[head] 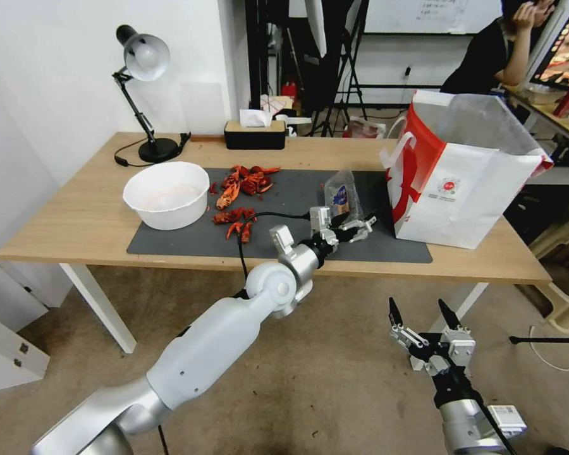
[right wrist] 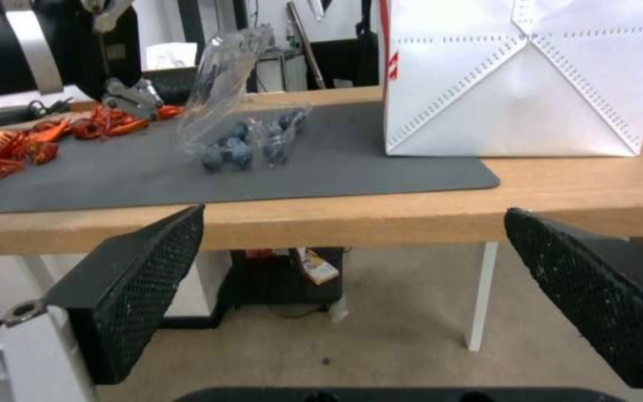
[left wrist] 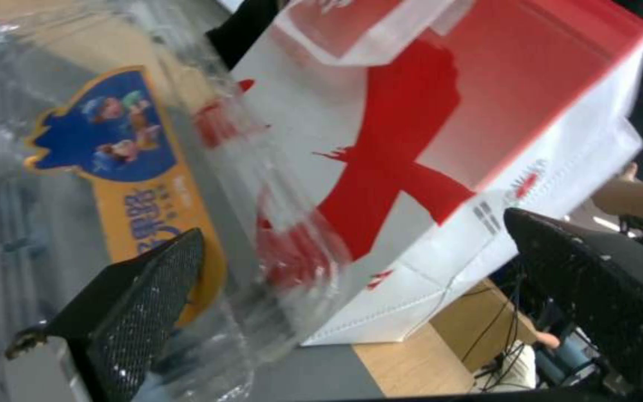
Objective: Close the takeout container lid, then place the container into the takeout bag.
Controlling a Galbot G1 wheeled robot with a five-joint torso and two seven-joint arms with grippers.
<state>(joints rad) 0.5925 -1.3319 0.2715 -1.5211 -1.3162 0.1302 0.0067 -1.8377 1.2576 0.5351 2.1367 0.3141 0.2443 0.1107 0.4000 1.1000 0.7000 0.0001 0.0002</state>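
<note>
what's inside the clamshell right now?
Dark blueberries sit in the takeout container, visible through its clear wall. The lid stands up, open. How many berries lie behind the front ones is covered.

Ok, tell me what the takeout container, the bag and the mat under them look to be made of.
Takeout container: thin clear glossy plastic; the blueberries show through and the raised lid catches glare.
Takeout bag: matte white and red sheet, folded with stitch-like seams, so paper or nonwoven fabric, with a clear film liner at the mouth.
Mat: flat dark grey, dull, probably rubber or felt.
</note>
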